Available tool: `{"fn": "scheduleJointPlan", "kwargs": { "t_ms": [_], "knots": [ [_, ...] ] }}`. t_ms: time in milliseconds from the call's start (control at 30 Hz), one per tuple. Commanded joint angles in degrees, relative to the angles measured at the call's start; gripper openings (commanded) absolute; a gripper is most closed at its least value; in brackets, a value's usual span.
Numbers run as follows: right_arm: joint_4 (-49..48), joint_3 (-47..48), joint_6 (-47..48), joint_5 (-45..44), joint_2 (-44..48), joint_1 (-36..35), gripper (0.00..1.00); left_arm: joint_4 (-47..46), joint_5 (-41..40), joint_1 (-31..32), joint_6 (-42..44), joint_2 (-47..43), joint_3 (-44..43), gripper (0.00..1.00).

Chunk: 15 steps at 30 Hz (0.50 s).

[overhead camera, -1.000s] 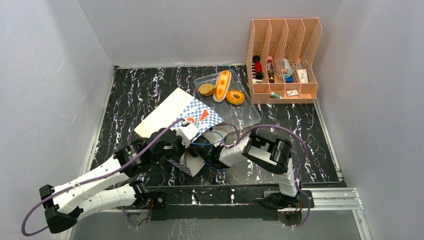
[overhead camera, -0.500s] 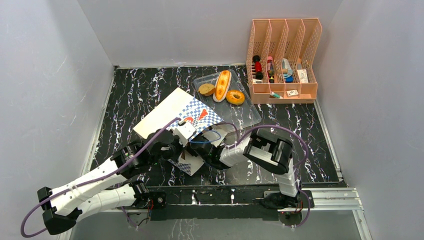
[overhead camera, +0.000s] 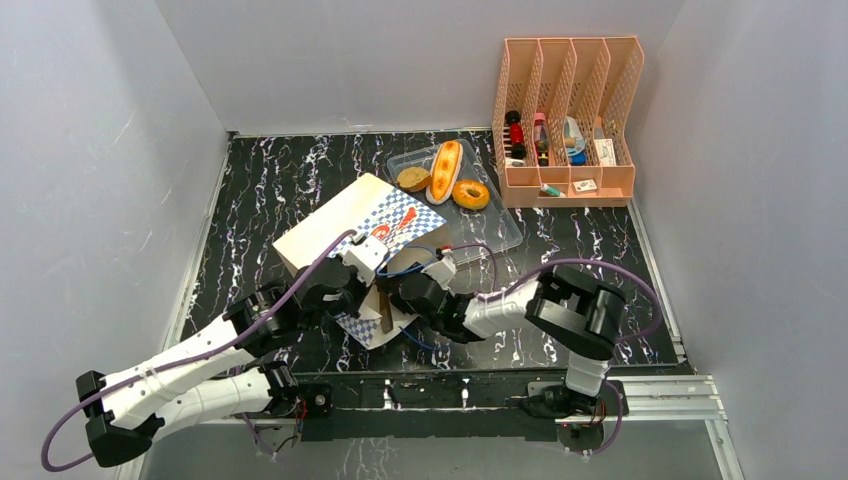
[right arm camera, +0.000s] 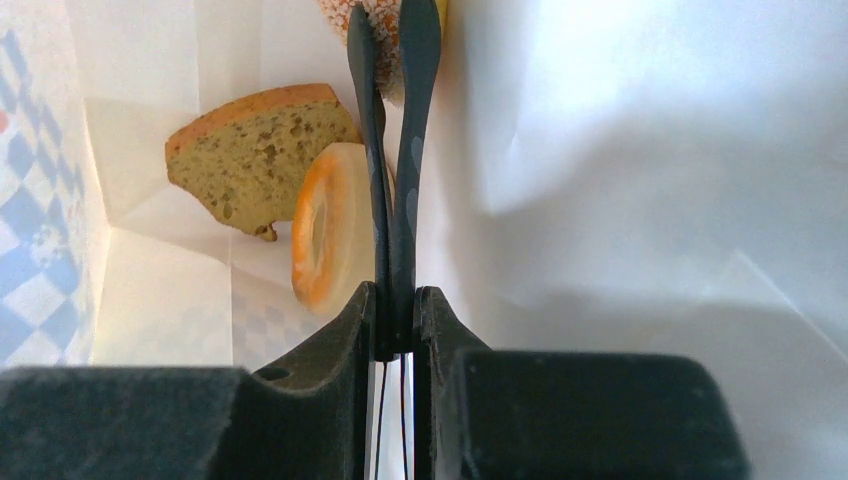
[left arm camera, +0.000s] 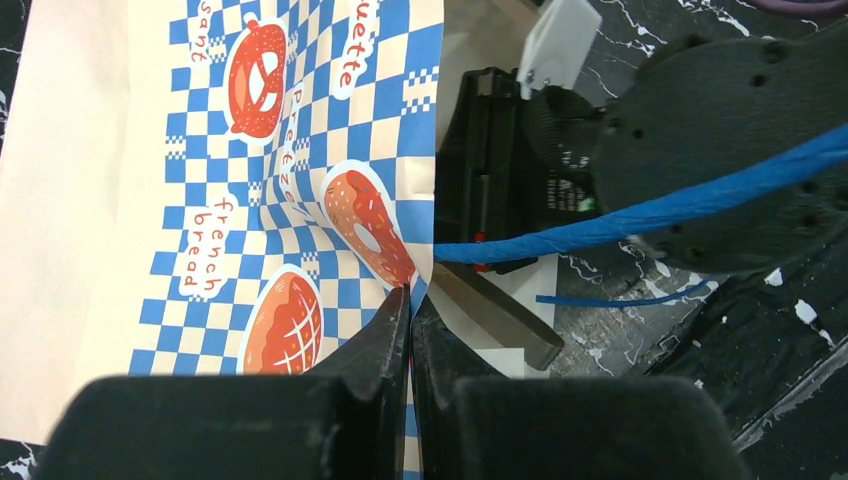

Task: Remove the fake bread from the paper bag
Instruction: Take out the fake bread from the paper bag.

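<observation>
Right wrist view: right gripper [right arm camera: 392, 30] has pushed deep into the paper bag [right arm camera: 600, 150], jaws now together beside a bread slice [right arm camera: 255, 150] and ring pastry [right arm camera: 325, 240].
Bag mouth: left gripper [left arm camera: 410, 300] jaws clamped on its rim.
Meaning: grab attempted, catch unconfirmed.

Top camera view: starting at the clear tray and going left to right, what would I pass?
Brown roll → long orange bun → ring donut → pink rack of small items.

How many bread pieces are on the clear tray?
3: brown roll left, long bun middle, ring donut right; the paper bag overlaps one tray corner, possibly hiding more.
</observation>
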State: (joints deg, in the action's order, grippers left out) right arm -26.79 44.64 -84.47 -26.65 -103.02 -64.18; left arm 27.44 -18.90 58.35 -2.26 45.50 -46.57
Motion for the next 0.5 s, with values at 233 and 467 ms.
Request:
{"fn": "scheduleJointPlan", "kwargs": {
  "t_ms": [233, 467],
  "knots": [
    [2.4, -5.3, 2.9, -5.7, 11.1, -3.6, 0.00, -0.8, -8.0, 0.2, -2.7, -0.5, 0.7, 0.00],
    [5.1, -6.4, 2.8, -10.5, 14.7, -8.9, 0.00, -0.6, -12.4, 0.2, -3.9, -0.6, 1.8, 0.00]
  ]
}}
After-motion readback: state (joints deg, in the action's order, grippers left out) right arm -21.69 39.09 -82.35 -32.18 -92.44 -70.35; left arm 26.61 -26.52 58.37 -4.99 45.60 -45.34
